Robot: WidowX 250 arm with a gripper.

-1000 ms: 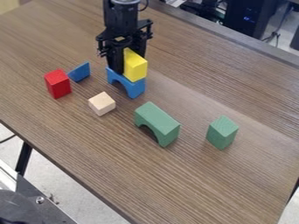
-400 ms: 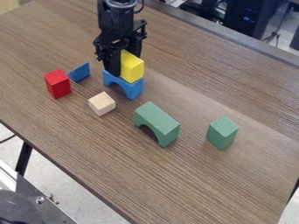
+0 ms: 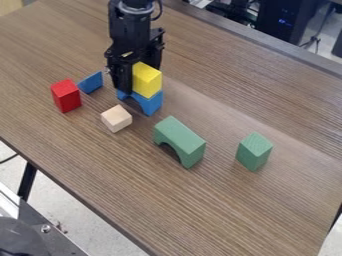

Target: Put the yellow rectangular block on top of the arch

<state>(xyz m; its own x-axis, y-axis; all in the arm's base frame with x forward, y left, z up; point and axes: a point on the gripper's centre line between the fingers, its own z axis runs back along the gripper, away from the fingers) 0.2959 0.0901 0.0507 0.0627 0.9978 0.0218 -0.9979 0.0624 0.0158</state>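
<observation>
The gripper is at the upper left of the work area, pointing down, and is shut on the yellow rectangular block. One finger is at the block's left side and the other is behind it. Directly under the yellow block stands the blue arch, upright on the table; the block appears to touch its top. The arch's left part is partly covered by the gripper. A second arch, green, stands apart, lower right of the blue one.
Left of the arch are a red block and a blue wedge. A flat natural wood block stands just in front of it. Farther right is a green block. The table's near edge runs diagonally across the lower left.
The gripper and yellow block have shifted slightly left and toward the camera. The yellow block appears lower and more level, and the blue arch has slid a little the same way.
</observation>
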